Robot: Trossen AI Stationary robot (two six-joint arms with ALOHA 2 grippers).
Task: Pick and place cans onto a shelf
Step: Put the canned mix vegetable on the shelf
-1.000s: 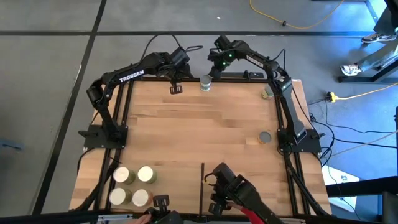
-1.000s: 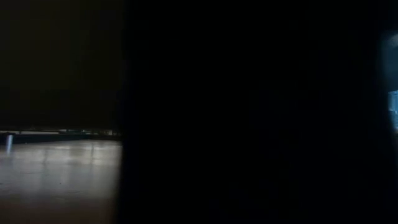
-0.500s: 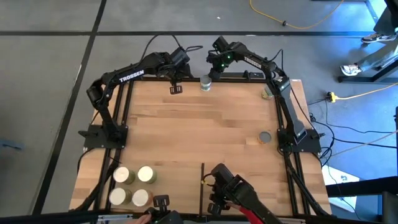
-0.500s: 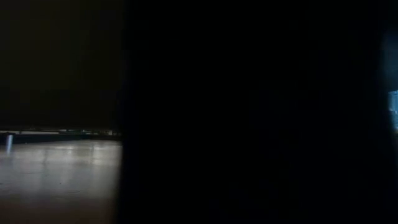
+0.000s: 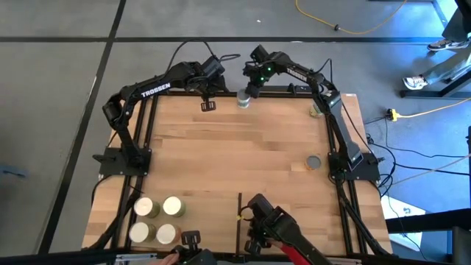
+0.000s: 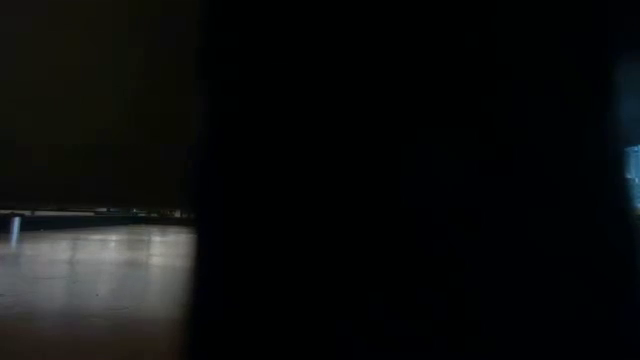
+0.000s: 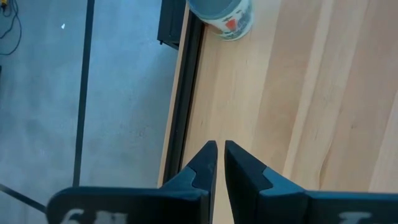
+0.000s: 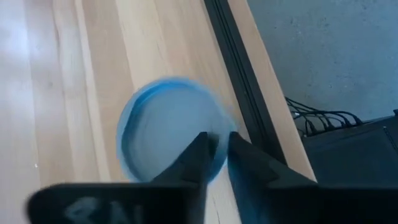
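A can (image 5: 243, 99) with a grey top stands at the far edge of the pale wood-plank shelf (image 5: 235, 147), which is framed by black rails. My right gripper (image 5: 250, 89) is shut, right over this can's round top (image 8: 165, 134). My left gripper (image 5: 208, 105) is shut and empty, a little to the can's left, high over the wood; its wrist view shows the can (image 7: 221, 14) ahead by the rail. Several cans (image 5: 156, 219) stand upright in a cluster at the near left. One can (image 5: 314, 162) stands near the right rail, and another (image 5: 316, 110) is half hidden by my right arm. My right gripper's shut fingers (image 8: 199, 155) point down over the can's top, near its rim on the rail side. I cannot tell whether they touch it. The can stands upright on the wood.
A thin black divider strip (image 5: 239, 210) stands at the near middle. A third dark arm (image 5: 268, 224) reaches in at the near edge beside it. A person's hand (image 5: 168, 258) shows at the near edge. The low view is mostly blocked by something dark.
My right gripper has come down a little, closer over the can at the far edge. The can has stayed in place.
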